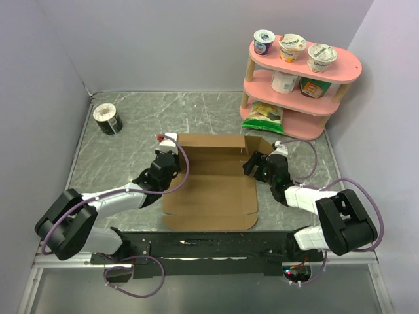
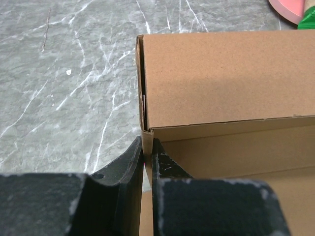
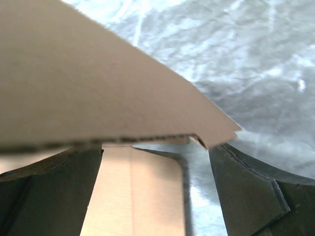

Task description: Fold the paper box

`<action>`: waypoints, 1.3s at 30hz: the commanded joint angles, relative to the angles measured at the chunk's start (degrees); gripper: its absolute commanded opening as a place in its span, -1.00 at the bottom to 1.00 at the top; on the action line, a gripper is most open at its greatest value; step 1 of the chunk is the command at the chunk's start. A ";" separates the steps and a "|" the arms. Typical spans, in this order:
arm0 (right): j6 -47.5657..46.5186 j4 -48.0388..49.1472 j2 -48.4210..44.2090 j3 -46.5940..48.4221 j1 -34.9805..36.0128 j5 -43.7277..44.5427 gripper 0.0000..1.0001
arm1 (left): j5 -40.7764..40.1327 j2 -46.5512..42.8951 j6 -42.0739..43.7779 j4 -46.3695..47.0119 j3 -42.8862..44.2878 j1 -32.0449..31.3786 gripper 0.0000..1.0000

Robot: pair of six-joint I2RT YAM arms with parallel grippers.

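Seen from above, the plain brown cardboard box [image 1: 211, 186], rear wall raised, lies on the grey veined table [image 1: 131, 131] between the arms. The left wrist view shows the left gripper [image 2: 146, 150] pinched on the box's left wall. The right wrist view shows the right gripper [image 3: 155, 162] spread wide behind a blurred matte flap edge.

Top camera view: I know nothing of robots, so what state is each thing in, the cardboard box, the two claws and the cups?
paper box: partly folded, back wall up, front panel flat on the table.
left gripper: shut on the box's left wall.
right gripper: open, straddling a box edge on the right.
yogurt cups: upright on the top shelf, lids on.
lone cup: upright on the table.
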 commanded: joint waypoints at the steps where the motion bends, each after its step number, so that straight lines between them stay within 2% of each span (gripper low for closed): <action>1: -0.30 -3.80 1.11 3.09 0.22 2.95 0.89 | 5.42 -1.89 0.17 -2.66 -1.33 0.81 -0.98; 7: 0.31 -3.99 6.65 6.61 0.31 1.02 0.88 | 8.50 -4.35 -0.09 -3.36 -2.04 3.08 -0.98; 14: 2.95 -2.67 5.43 4.59 0.31 -1.36 0.89 | 16.50 -8.31 -3.78 -2.66 -4.32 8.28 -0.96; 15: 3.03 -2.75 4.99 4.50 0.31 -1.71 0.89 | 16.85 -7.96 -3.78 -2.74 -4.32 8.36 -0.89; 16: 3.21 -2.67 4.90 4.06 0.31 -2.32 0.89 | 16.94 -7.69 -3.87 -3.18 -4.06 8.45 -0.72; 18: 3.82 -2.40 4.46 3.45 0.31 -2.59 0.89 | 17.03 -6.56 -4.39 -3.27 -3.80 8.45 -0.56; 19: 4.17 -1.88 4.29 2.57 0.40 -2.50 0.89 | 16.16 -6.29 -4.66 -3.18 -3.80 8.54 -0.33; 23: 4.97 0.49 3.58 1.07 0.57 -4.52 0.89 | 14.66 -4.97 -6.94 -1.69 -4.32 9.07 -0.18; 25: 5.06 0.76 3.23 0.54 0.57 -4.87 0.89 | 14.74 -4.09 -7.99 -1.16 -4.50 9.68 0.09; 28: 5.14 0.94 2.88 0.54 0.83 -5.58 0.89 | 15.89 -2.69 -10.01 2.08 -5.55 9.77 0.28; 32: 5.14 1.29 2.18 0.28 0.75 -5.93 0.89 | 15.63 0.65 -14.06 6.74 -5.91 9.95 0.20; 35: 4.88 1.03 1.21 0.19 0.84 -6.45 0.89 | 16.06 3.37 -15.72 13.50 -7.13 9.95 0.01; 36: 4.88 0.85 0.34 0.02 0.84 -6.54 0.88 | 16.15 4.25 -16.08 15.34 -7.92 9.95 -0.23; 37: 4.88 0.33 -0.28 -0.33 0.92 -6.37 0.89 | 16.06 4.61 -16.61 19.28 -8.45 9.95 -0.35; 39: 5.32 -0.46 -2.47 -0.86 0.84 -6.37 0.90 | 15.10 4.61 -17.49 21.24 -9.07 9.95 -0.61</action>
